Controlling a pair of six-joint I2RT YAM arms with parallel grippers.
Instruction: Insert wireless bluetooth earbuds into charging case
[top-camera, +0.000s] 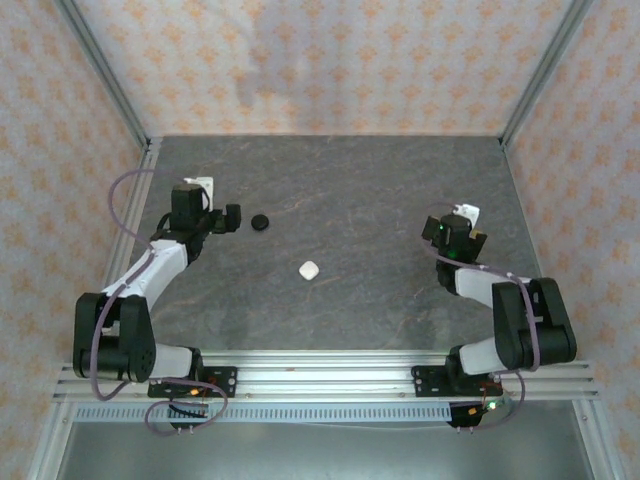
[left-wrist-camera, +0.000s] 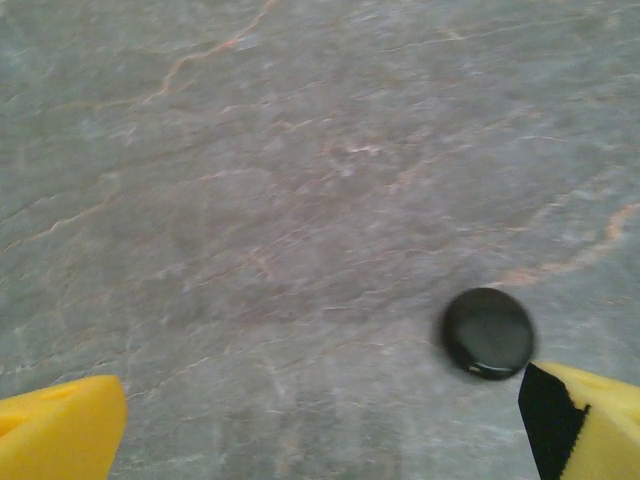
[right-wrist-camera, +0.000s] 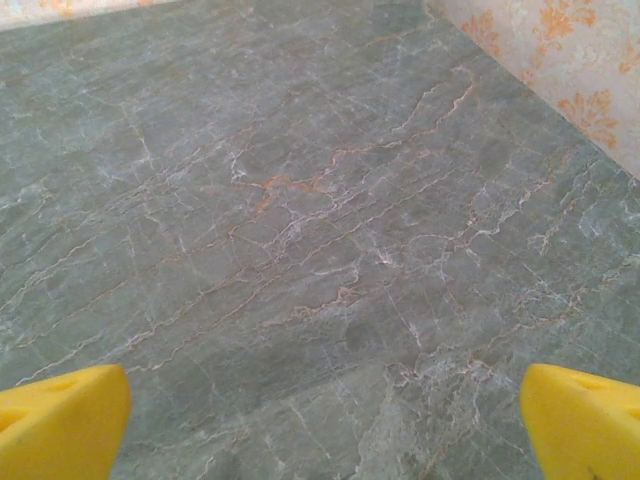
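The earbuds are too small to make out, so where they lie cannot be told; they may be shut inside a case. Judged from the task, they will be very light, hard, smooth and apt to slip or roll. A soft pinch across the fattest part of the body should hold best, with care not to flick one away.

The black puck (top-camera: 261, 222) lies flat on the table (top-camera: 380, 200). It looks glossy, rounded and low, so fingers would have to close on its rim. The white box (top-camera: 309, 269) sits near the puck, a little toward the arm bases and to the puck's right. It is apart from the puck, and its rounded corners also look slick.

The left gripper (top-camera: 232, 217) is just beside the puck on its left, fingers spread wide with nothing between them; in its wrist view the puck (left-wrist-camera: 488, 332) lies close to the right fingertip (left-wrist-camera: 590, 420). The right gripper (top-camera: 452, 238) is well apart from the puck, far to its right, also spread wide and holding nothing.

No brand, label or writing can be read on the puck or the box.
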